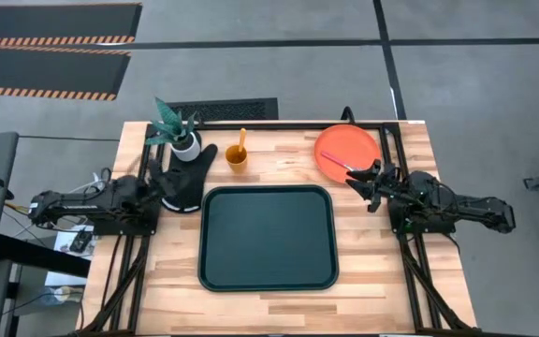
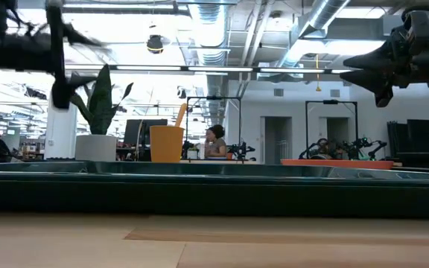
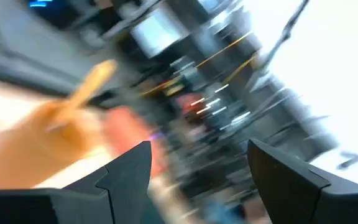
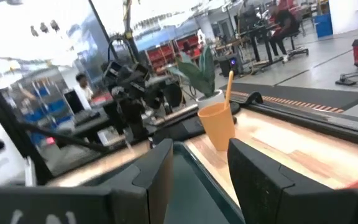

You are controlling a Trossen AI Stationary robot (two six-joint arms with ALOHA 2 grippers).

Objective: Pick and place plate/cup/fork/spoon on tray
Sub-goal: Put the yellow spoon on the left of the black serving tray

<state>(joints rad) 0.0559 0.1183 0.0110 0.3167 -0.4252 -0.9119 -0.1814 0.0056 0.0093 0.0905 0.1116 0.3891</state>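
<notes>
The dark green tray (image 1: 268,237) lies at the table's middle. The orange cup (image 1: 237,157) stands beyond the tray's far left corner, and the spoon's orange handle (image 1: 242,140) sticks up out of it. The orange-red plate (image 1: 354,142) lies at the far right, with the pink-handled fork (image 1: 337,162) resting on it. My right gripper (image 1: 361,183) is open and empty, raised by the plate's near edge. My left gripper (image 1: 164,183) is open and empty, raised above the black mat. In the right wrist view the cup (image 4: 217,124) shows ahead of the open fingers.
A white pot with a green plant (image 1: 186,143) stands at the far left, on the far end of the black glove-shaped mat (image 1: 183,192). Bare wood shows to the left, right and near side of the tray. People show in the room beyond the table.
</notes>
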